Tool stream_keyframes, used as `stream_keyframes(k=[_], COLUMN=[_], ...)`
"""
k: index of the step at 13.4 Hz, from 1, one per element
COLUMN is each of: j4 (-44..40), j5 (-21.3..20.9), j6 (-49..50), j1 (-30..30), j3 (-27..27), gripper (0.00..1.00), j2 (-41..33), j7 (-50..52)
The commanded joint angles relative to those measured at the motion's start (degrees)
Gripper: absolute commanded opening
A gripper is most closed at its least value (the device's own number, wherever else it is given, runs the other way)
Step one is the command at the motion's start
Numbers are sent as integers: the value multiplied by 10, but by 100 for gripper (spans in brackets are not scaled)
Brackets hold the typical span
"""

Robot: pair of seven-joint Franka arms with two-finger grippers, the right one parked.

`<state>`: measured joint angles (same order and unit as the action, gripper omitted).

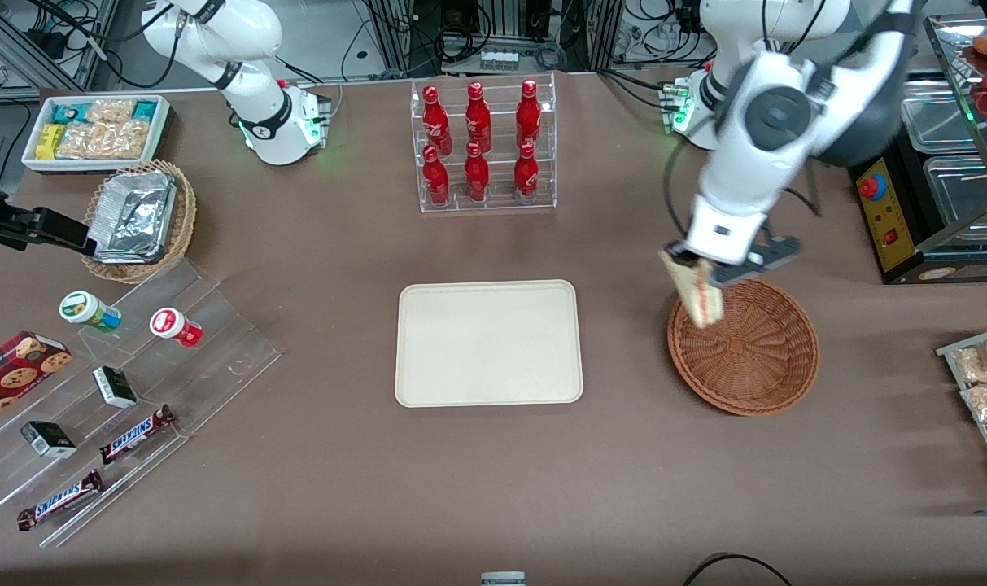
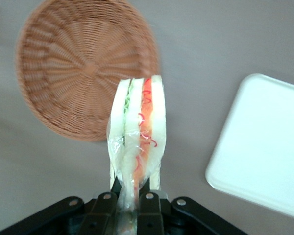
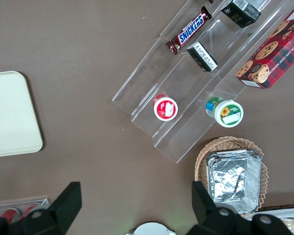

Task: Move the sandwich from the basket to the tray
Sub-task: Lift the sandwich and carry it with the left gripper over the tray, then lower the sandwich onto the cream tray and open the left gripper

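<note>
The hand point(image 1: 699, 273) is clenched on the sandwich point(image 1: 694, 290), gripping it at one end so that the wedge hangs down from the fingers point(image 2: 149, 203) with its red and green filling edge in plain sight in the left wrist view. The sandwich is lifted clear of the basket point(image 1: 753, 358); it hangs above the basket rim on the side toward the tray point(image 1: 488, 343), and nothing else shows inside the basket. A thin clear wrap covers the bread, as the left wrist view shows.

Progress: the pick is done and the lift is done. The carry is at its start, as the hand is above the basket edge and the tray lies well apart from it, toward the parked arm's end of the worktop point(image 1: 493, 488). The tray surface is bare.

Remaining: carry the sandwich sideways over the open worktop to above the tray, lower it, release it, and withdraw. The grip is at one end only, so the wedge may swing in transit.
</note>
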<state>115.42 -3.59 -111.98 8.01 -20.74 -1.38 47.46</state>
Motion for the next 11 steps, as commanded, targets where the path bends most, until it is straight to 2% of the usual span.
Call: stream_keyframes(k=[1, 4, 5, 8, 11], j4=[-67, -161, -185, -261, -301], j5=[-3, -18, -43, -134, -219], j6=[11, 11, 11, 8, -2], j1=[-4, -3, 12, 97, 126], j3=[-80, -166, -183, -182, -181], gripper=[0, 0, 0, 0, 0], j2=[65, 161, 192, 302, 385], j7=[20, 73, 89, 152, 190])
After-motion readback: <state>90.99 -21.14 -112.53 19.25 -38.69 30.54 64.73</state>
